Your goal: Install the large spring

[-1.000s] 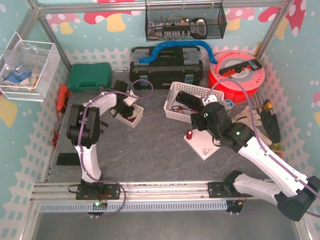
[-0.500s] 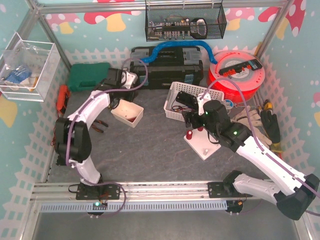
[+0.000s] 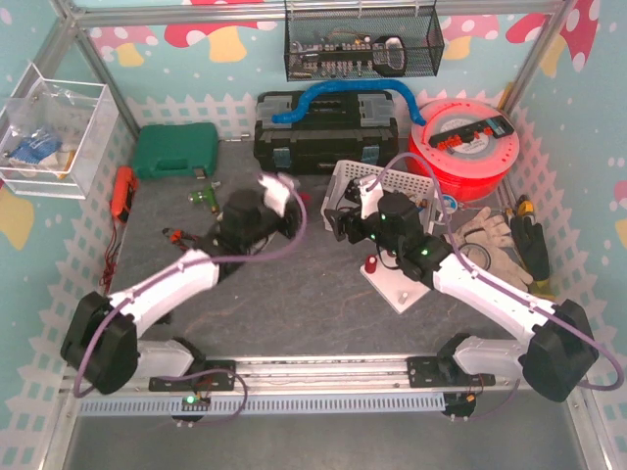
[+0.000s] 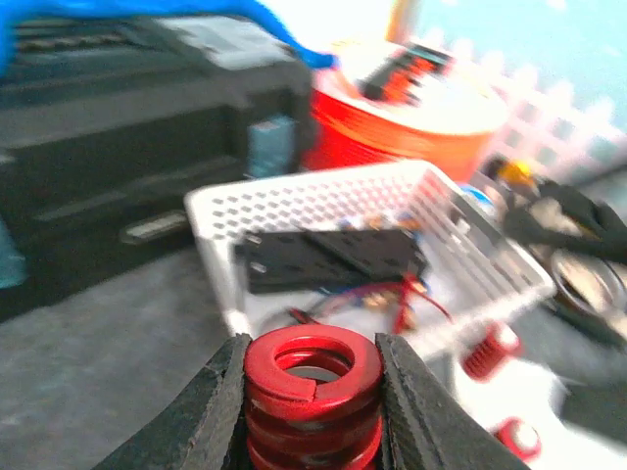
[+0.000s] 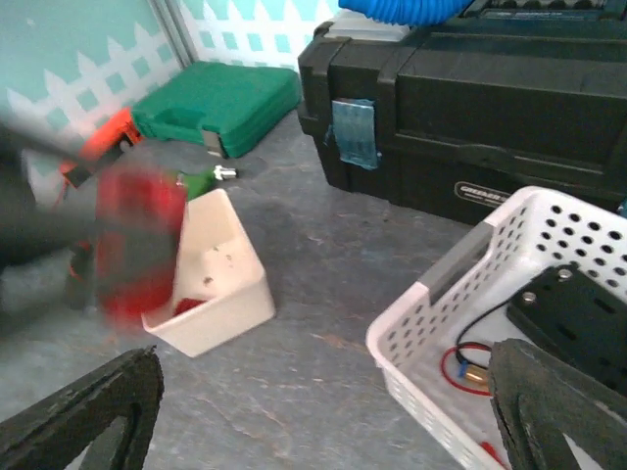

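My left gripper [image 4: 312, 411] is shut on the large red spring [image 4: 312, 392], which stands upright between the black fingers [image 4: 196, 421]. In the top view the left gripper [image 3: 286, 223] is at table centre, left of the white basket [image 3: 377, 174]. The white base plate [image 3: 397, 286] lies front right of it, with a small red spring [image 3: 371, 264] standing on it; this spring also shows in the left wrist view [image 4: 490, 350]. My right gripper [image 3: 345, 221] is open and empty in front of the basket, its fingers [image 5: 88, 411] wide apart above the grey mat.
A small white bin [image 5: 211, 284] sits on the mat left of the basket [image 5: 460, 323]. The black toolbox [image 3: 326, 132], green case [image 3: 174, 149] and red cable reel [image 3: 465, 147] stand at the back. Gloves [image 3: 490, 240] lie at the right.
My left arm has swung from the back left near the white bin to the table centre, carrying the spring toward the basket and plate. My right gripper has moved back and left, off the plate.
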